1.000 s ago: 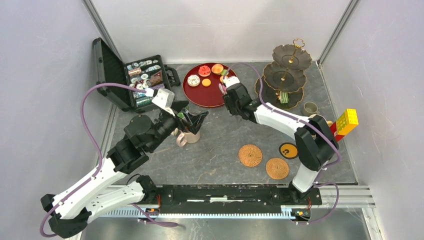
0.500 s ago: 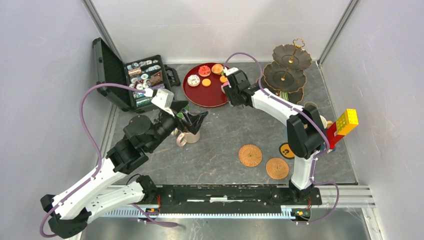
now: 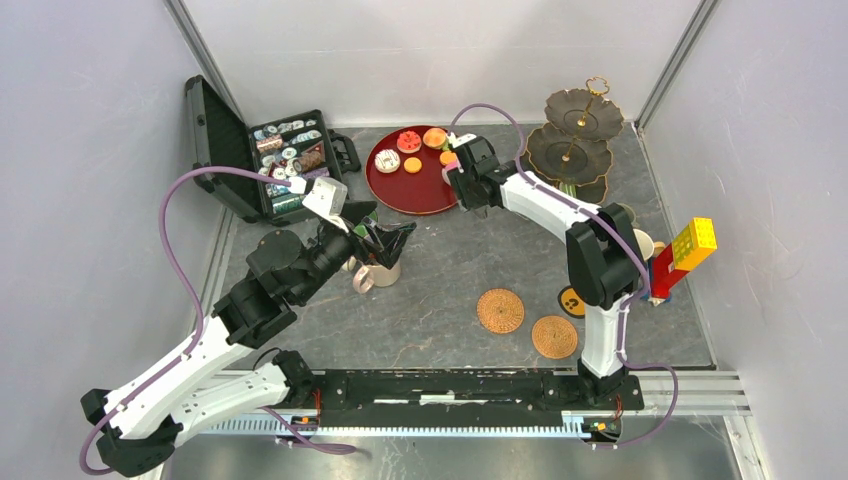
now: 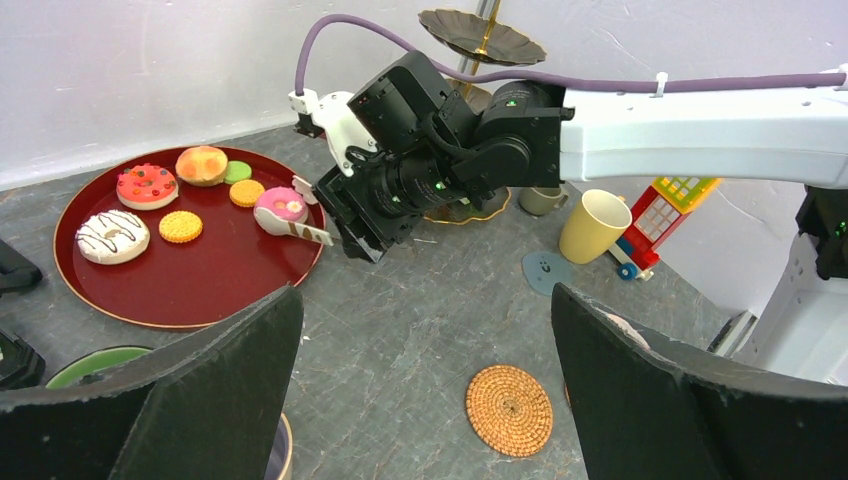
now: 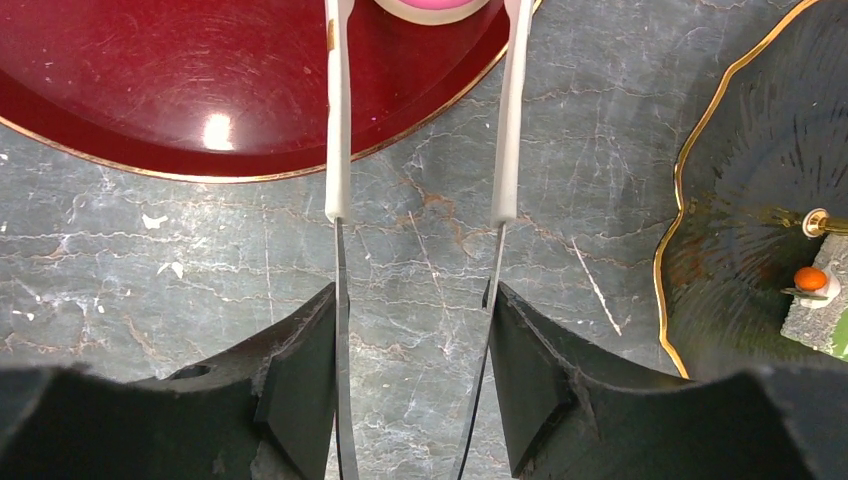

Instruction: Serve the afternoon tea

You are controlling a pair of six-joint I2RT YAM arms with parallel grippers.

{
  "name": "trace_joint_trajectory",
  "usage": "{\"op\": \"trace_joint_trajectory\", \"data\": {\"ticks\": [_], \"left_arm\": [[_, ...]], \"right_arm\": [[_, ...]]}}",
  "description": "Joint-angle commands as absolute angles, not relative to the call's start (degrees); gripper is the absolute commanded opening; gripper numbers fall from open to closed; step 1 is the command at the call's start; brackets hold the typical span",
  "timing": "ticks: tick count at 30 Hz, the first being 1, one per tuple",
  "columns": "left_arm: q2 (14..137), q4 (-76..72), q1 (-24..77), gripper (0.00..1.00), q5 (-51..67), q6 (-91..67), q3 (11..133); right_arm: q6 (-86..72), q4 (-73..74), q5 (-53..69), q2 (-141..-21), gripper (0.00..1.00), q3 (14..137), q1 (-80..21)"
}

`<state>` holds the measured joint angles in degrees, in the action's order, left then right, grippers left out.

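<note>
My right gripper is half open, holding white-tipped tongs, whose thin arms run along the insides of both jaws. The tong tips flank a pink cake at the right edge of the red tray. Other toy cakes lie on the tray: a red one, an orange one and a white one. The dark three-tier stand is to the right, with a small cake on its bottom tier. My left gripper hangs open above a beige mug and a green-lined mug.
A yellow mug and a small grey mug sit at the right by a toy block building. Two woven coasters and a dark coaster lie near the front. An open black case stands at the back left.
My right arm has carried the tongs away from me towards the tray's right edge, bringing their tips around the pink cake. The left arm has not moved.
</note>
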<state>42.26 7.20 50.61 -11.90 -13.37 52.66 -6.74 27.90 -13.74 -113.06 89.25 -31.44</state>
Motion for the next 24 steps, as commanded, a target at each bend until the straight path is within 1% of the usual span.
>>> {"op": "trace_joint_trajectory", "data": {"ticks": [1,7,12,19,21,24], "left_arm": [[41.98,5.53,50.66,1.0,-11.91,-10.2,54.59],[42.13,5.54,50.66,1.0,-11.87,-10.2,54.54],[42.26,5.47,50.71,1.0,-11.91,-10.2,54.5],[42.23,5.54,50.62,1.0,-11.95,-10.18,54.55],[42.27,5.54,50.63,1.0,-11.88,-10.2,54.58],[42.22,5.49,50.66,1.0,-11.75,-10.28,54.58]], "right_arm": [[-6.75,26.54,-13.45,-114.09,0.58,92.55,-30.77],[-6.46,25.45,-12.34,-115.67,0.6,93.74,-29.97],[-6.4,25.36,-11.69,-117.08,0.59,95.22,-29.76],[-7.4,24.71,-10.51,-115.45,0.47,94.6,-29.79],[-7.58,24.0,-9.94,-113.97,0.42,93.39,-29.79],[-8.26,21.52,-9.05,-110.41,0.38,90.27,-29.79]]}}
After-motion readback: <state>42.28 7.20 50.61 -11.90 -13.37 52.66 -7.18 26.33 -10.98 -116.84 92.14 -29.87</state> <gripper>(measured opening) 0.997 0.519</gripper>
